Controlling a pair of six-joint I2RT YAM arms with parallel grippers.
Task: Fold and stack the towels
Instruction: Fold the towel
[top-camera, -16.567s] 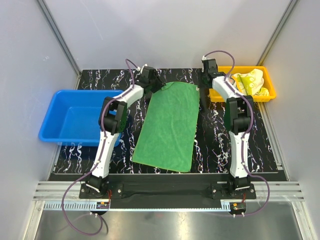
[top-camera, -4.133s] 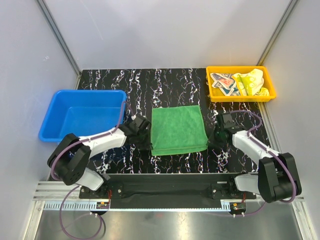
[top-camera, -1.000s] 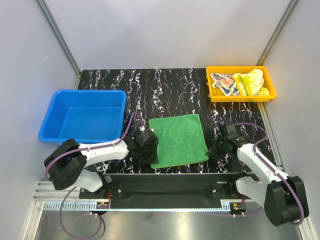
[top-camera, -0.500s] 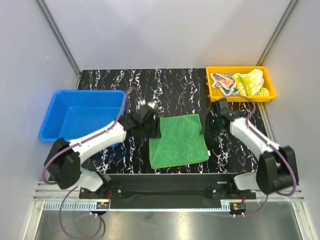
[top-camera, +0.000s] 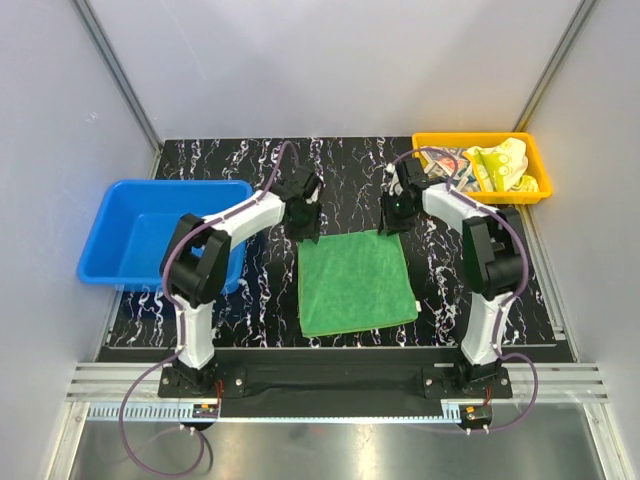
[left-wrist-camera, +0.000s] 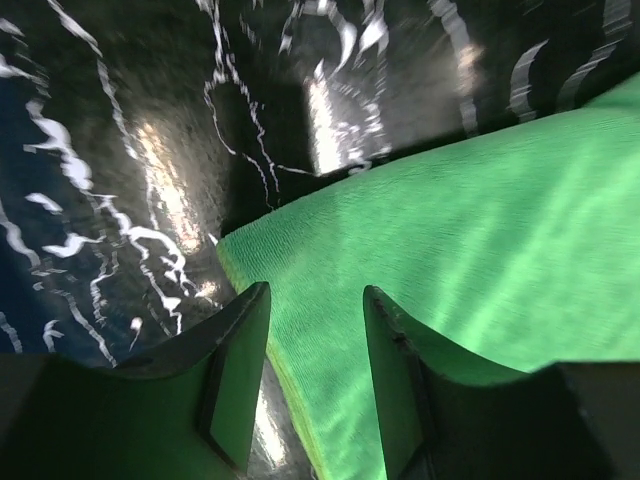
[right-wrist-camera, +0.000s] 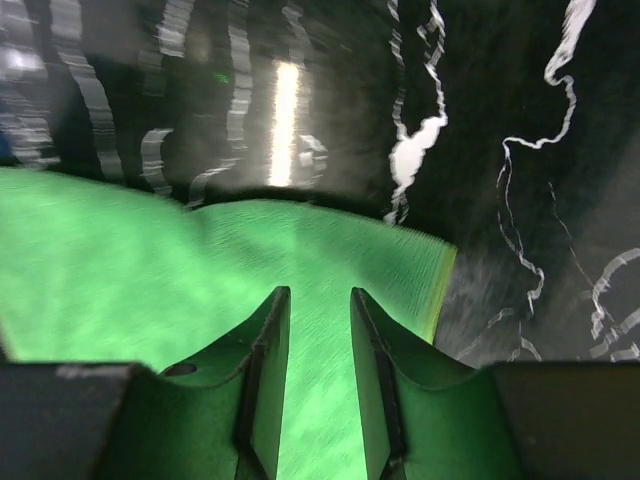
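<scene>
green towel (top-camera: 355, 282) folded, flat, lower centre of top view on black marbled table (top-camera: 340, 165). left gripper (top-camera: 306, 222) over its far-left corner, jaws parted, nothing pinched; left wrist view: corner of towel (left-wrist-camera: 480, 260) lies up and left of the left fingertip, outside the gap between the fingers (left-wrist-camera: 240, 370). right gripper (top-camera: 392, 222) over far-right corner, jaws slightly apart, cloth (right-wrist-camera: 150, 260) flat beneath. blue bin (top-camera: 150, 240) mid left. orange bin (top-camera: 500, 194) upper right holds crocodile towel (top-camera: 500, 162) and printed towel (top-camera: 450, 163), right arm crossing bin's left end.
</scene>
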